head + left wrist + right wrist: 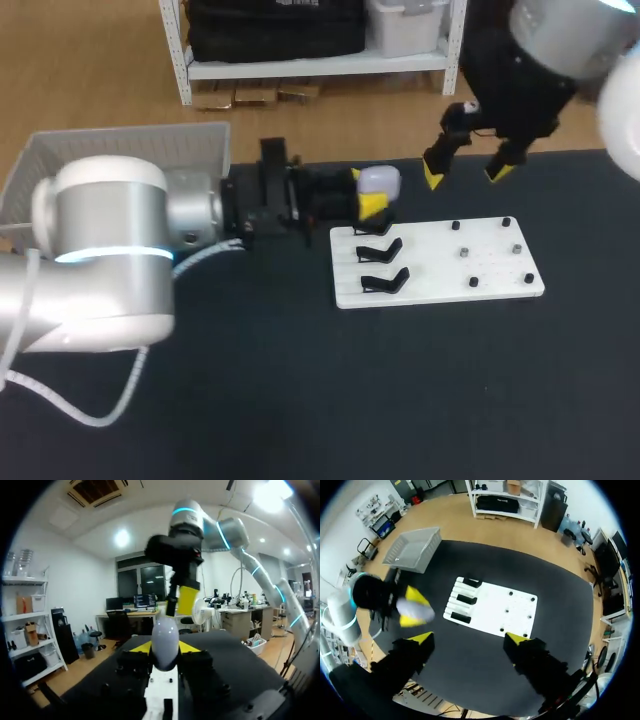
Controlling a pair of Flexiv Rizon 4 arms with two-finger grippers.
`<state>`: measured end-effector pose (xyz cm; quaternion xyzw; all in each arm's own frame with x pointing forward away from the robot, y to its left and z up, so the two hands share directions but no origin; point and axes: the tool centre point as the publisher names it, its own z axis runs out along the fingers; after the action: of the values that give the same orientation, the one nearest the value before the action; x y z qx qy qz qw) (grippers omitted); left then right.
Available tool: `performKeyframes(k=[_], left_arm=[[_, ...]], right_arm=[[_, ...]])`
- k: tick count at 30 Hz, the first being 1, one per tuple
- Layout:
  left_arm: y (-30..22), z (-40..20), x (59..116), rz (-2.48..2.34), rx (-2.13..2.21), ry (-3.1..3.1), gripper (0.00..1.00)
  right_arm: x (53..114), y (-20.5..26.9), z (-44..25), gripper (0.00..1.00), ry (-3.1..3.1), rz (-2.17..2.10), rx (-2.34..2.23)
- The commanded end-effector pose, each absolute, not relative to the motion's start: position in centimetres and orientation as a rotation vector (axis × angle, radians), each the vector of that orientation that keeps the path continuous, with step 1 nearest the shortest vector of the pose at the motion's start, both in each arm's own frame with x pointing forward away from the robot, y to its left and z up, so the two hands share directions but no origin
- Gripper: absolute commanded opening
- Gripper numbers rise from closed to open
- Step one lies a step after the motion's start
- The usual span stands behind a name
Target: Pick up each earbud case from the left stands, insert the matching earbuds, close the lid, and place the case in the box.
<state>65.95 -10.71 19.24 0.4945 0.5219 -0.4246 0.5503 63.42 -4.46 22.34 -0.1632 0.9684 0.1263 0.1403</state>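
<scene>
A pale, rounded earbud case (380, 180) is held between the yellow tips of the left gripper (366, 190), just past the far left corner of the white board (440, 268). Three black stands (381, 252) are set in a column along the board's left edge. Six small dark pieces (463, 252), too small to identify, are spaced in two columns over its right half. A grey plastic box (120, 132) is placed at the table's far left.
</scene>
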Motion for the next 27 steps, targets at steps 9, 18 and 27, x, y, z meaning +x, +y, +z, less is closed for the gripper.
performKeyframes(k=[9,18,27], left_arm=[[3.4,21.4,71.8,-0.873,1.180,1.252,0.00],[11.5,18.4,77.8,-0.810,1.183,1.344,0.00],[16.2,13.9,83.2,-0.744,1.207,1.565,0.00]], right_arm=[[62.4,-5.1,22.2,1.00,2.714,0.382,-0.447],[62.4,-5.1,22.2,1.00,2.714,0.382,-0.447],[62.4,-5.1,22.2,1.00,2.714,0.382,-0.447]])
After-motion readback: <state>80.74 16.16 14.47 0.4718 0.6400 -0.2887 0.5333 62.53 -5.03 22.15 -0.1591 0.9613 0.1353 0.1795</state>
